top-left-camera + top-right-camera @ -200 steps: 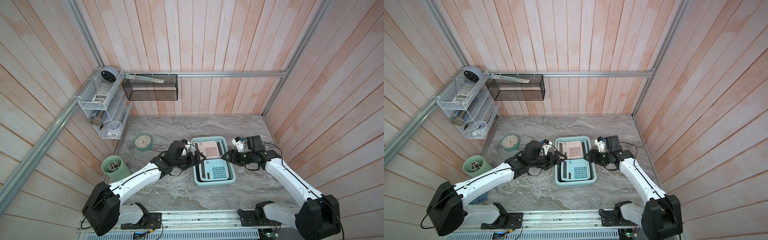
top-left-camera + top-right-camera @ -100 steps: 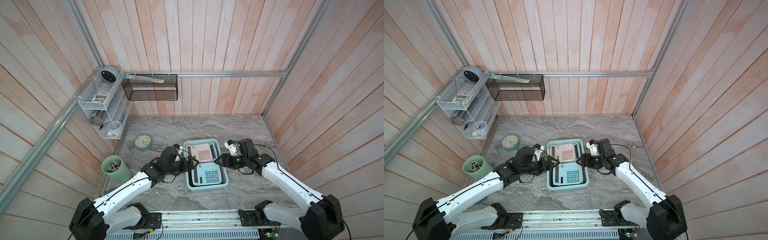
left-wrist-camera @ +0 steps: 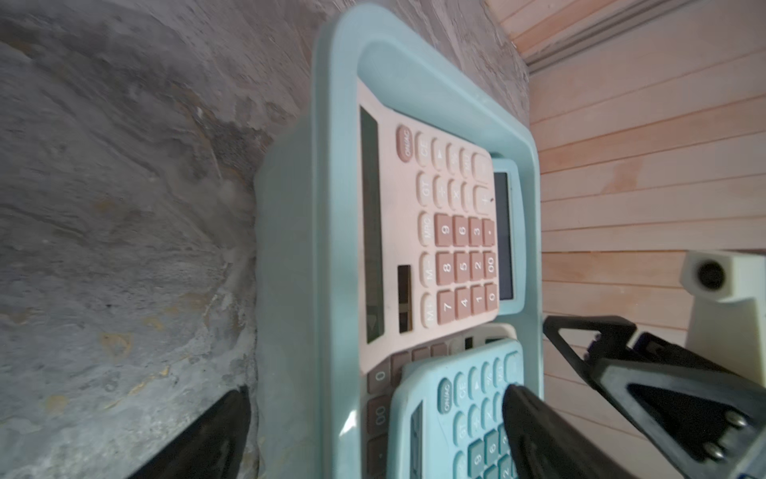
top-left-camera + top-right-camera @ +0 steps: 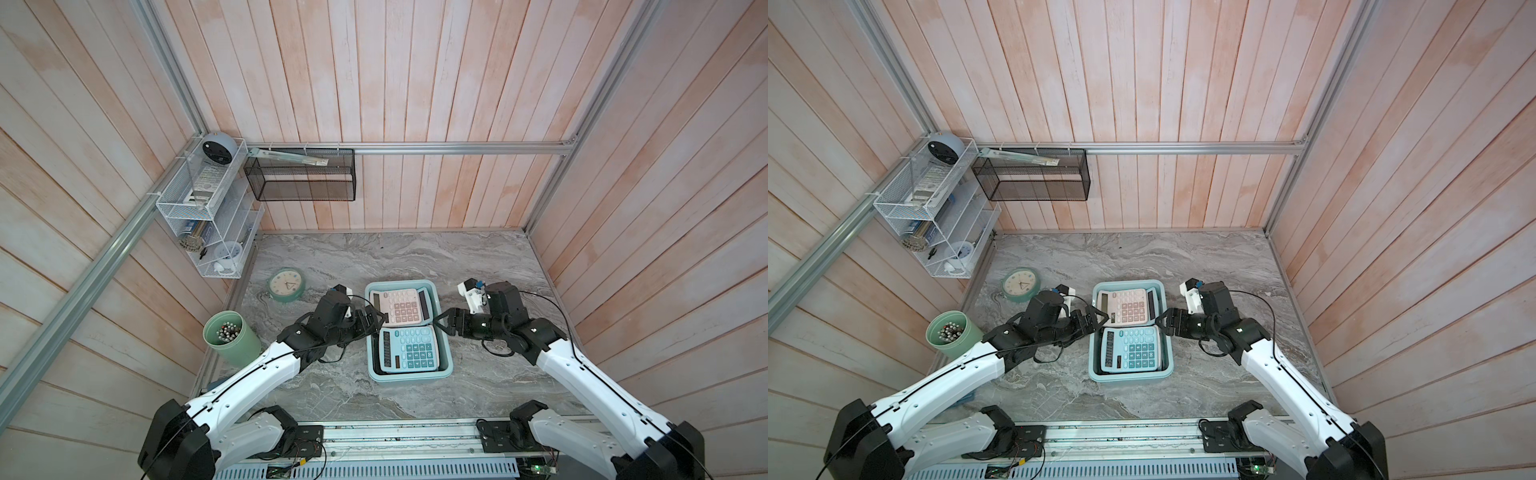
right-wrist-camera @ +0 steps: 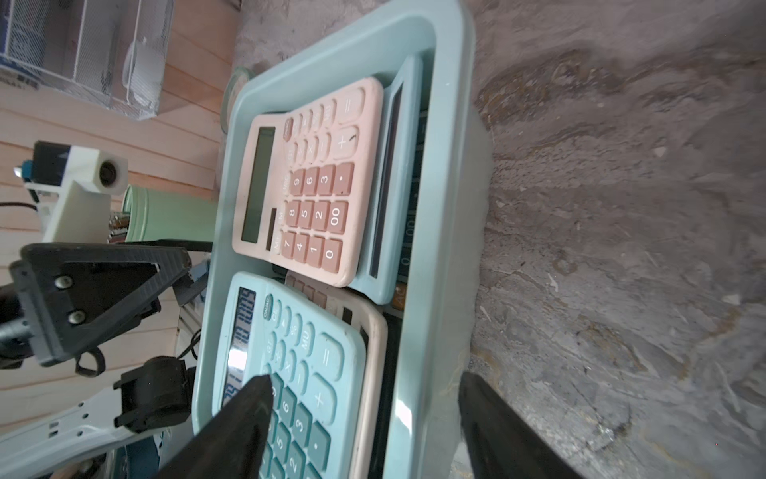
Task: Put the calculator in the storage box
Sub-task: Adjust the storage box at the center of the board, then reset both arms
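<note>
- Over the last second the pale teal, rectangular plastic storage box, round-cornered with a flared rim, has slid left and slightly nearer across the grey marbled counter. Both arms went with it, and the right claw has spread its fingers.
- In both top views the box lies mid-counter, its long side running near to far. The left claw is at its left rim and the right claw at its right rim, facing each other. That suits shifting the tub between them.
- In a top view the pink calculator fills the box's far half and the pale blue calculator the near half, both face up. Every calculator in sight lies inside, so I judge the stowing done.
- Left wrist view: the left claw straddles the left wall, fingers wide apart and gripping nothing. One black finger is outside over the counter, the other above the pale blue calculator's keys. The rim looks smooth and slightly glossy.
- Right wrist view: the right claw straddles the right wall the same way, fingers apart and clamped on nothing. Its outer finger is just beside the wall; I cannot tell whether they touch. The pink calculator rests tilted on a teal one, and a cream one lies under the pale blue. All are hard plastic shells with raised, rounded keys.
</note>
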